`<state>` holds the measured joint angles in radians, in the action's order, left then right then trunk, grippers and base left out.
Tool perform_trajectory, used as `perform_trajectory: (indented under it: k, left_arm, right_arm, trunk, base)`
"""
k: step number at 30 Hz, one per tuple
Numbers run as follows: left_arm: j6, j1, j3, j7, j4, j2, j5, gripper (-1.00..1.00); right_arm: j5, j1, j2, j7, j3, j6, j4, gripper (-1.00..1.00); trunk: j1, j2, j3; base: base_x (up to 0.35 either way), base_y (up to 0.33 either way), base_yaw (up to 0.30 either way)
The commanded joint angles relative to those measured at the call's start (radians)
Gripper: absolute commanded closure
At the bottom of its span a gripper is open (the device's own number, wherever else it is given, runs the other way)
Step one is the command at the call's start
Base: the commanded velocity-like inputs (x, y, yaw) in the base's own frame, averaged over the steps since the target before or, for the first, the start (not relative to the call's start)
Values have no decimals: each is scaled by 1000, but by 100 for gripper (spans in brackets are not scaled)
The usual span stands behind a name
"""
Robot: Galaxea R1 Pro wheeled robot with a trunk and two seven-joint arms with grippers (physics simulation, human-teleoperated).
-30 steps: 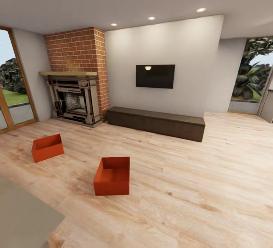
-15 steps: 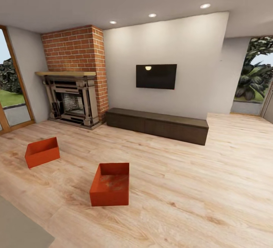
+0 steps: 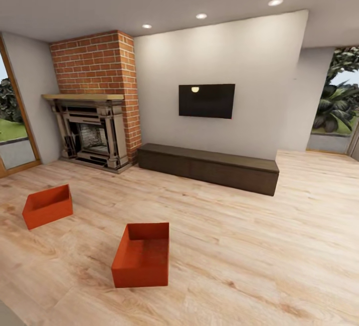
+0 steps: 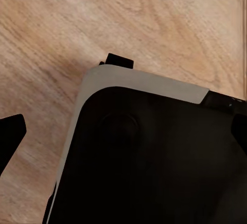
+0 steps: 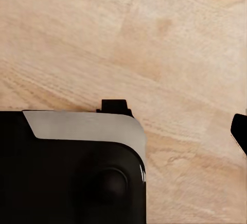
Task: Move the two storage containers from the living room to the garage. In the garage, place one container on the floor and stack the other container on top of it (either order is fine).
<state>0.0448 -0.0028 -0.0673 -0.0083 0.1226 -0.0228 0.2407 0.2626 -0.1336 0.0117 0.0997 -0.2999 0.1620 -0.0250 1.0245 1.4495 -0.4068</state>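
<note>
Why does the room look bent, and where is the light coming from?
Head view: wide-angle stretch tilts the walls; three recessed ceiling lights glow, one mirrored in the TV; the two red-orange containers look sharp with faint shadows. Both wrist views: soft, even light on wood-plank flooring, the robot's dark base nearly featureless.

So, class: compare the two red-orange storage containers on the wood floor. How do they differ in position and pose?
The nearer container sits low in the head view, close to the robot; the farther container lies further left, toward the fireplace. The nearer container shows its open top almost from above; the farther container is turned at a different angle, showing a long side wall. Both are lidless, empty, upright, the same colour and seemingly the same size, resting apart on the wood floor.
</note>
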Motion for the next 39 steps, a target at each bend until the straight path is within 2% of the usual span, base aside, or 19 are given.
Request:
perform_trajectory:
  k: [1, 12, 39]
  left_arm:
    - [3, 0, -6, -1, 0, 1, 1, -100]
    - [10, 0, -7, 3, 2, 2, 0, -100]
    - [9, 0, -4, 8, 3, 7, -1, -100]
  right_arm:
    - [9, -1, 1, 2, -8, 5, -3, -100]
    - [13, -1, 1, -1, -2, 11, -3, -100]
    - [21, -1, 1, -3, 4, 11, -3, -100]
  trunk:
    - [0, 0, -1]
    - [0, 0, -1]
    - [0, 0, -1]
  base:
    - [265, -92, 0]
    - [96, -46, -8]
    - [0, 0, -242]
